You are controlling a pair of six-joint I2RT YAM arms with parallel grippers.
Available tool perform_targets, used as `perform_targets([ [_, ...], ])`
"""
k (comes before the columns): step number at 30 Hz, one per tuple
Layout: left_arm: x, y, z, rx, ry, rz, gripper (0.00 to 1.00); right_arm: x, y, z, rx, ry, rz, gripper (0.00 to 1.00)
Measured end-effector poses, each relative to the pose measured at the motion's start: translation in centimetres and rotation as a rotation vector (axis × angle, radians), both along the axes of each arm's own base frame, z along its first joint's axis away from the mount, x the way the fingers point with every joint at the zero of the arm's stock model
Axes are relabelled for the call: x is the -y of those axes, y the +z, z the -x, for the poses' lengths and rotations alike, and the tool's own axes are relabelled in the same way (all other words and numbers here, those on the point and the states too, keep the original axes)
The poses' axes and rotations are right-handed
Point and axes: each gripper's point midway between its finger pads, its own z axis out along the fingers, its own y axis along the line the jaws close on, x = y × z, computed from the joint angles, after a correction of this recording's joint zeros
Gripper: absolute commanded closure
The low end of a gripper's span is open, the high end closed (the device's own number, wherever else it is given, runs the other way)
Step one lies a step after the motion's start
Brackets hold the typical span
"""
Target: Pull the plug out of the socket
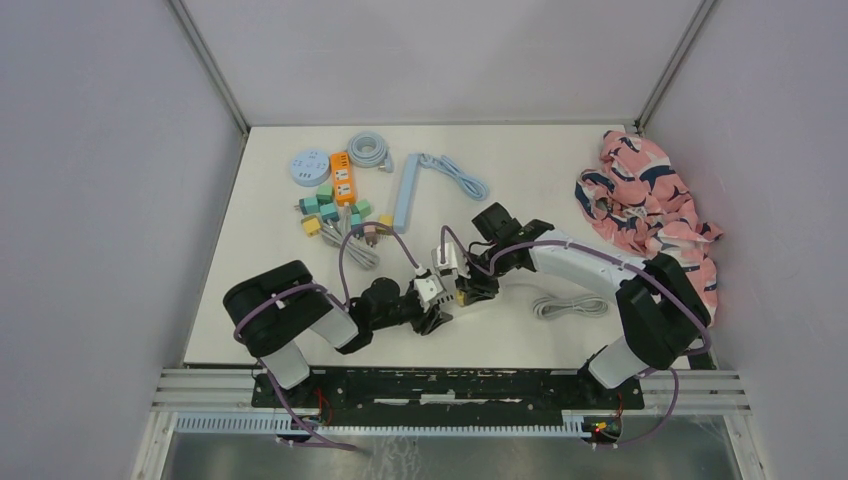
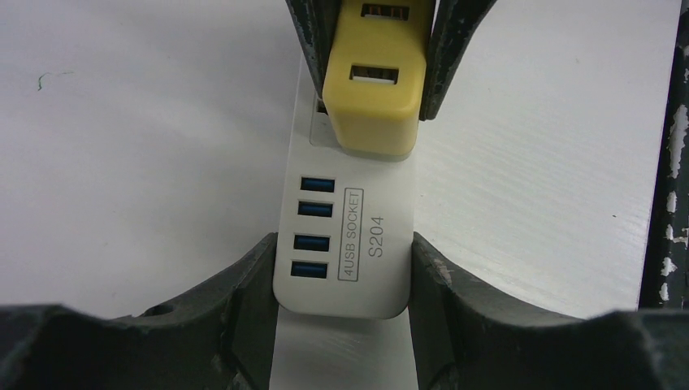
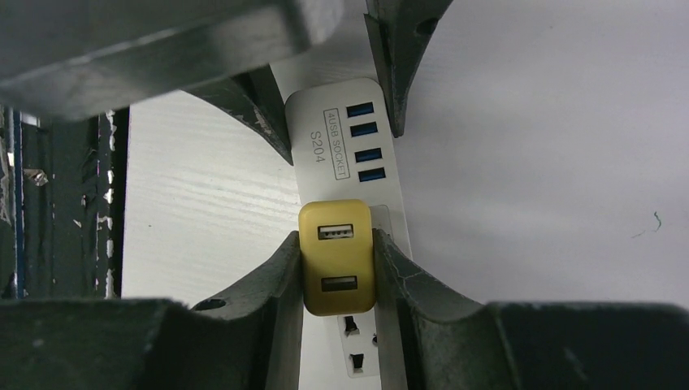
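A white power strip marked "4USB SOCKET S204" lies near the table's front middle. A yellow USB plug sits in it; it also shows in the left wrist view. My left gripper is shut on the strip's USB end, its fingers pressed on both sides. My right gripper is shut on the yellow plug, its fingers against the plug's two sides. In the top view the two grippers meet over the strip, the left gripper and the right gripper.
At the back left lie a round blue socket, an orange strip, several small adapters, a coiled cable and a long blue power strip. A patterned cloth lies at right. A grey cable lies near the right arm.
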Motion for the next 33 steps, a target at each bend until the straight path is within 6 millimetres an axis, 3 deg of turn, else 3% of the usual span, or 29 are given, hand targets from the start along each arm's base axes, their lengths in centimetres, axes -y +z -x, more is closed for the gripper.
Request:
perform_targets([
  [7,0.0,0.0,0.0,-0.004,-0.005,-0.003,0.97,0.1,-0.1,-0.2,-0.010,-0.043,0.020,1.00],
  [14,0.8,0.3,-0.1,-0.008,-0.025,-0.001,0.97,1.7,0.9,-0.5,-0.029,0.028,-0.029,1.00],
  [18,0.8,0.0,0.0,-0.017,-0.028,-0.012,0.97,1.9,1.7,0.8,-0.040,0.128,-0.072,0.99],
  [23,0.8,0.0,0.0,-0.017,-0.028,-0.012,0.95,0.2,2.2,2.4,-0.070,0.168,-0.101,0.99],
  [25,0.8,0.0,0.0,-0.017,-0.027,-0.012,0.88,-0.3,2.6,2.7,-0.087,0.161,-0.101,0.99],
  [31,0.5,0.1,0.2,-0.035,-0.019,-0.026,0.39,0.5,6.0,-0.7,-0.089,0.051,-0.156,0.98],
  [33,0.3,0.2,0.3,-0.051,-0.012,-0.031,0.29,1.5,6.5,-1.6,-0.109,0.005,-0.169,0.98],
])
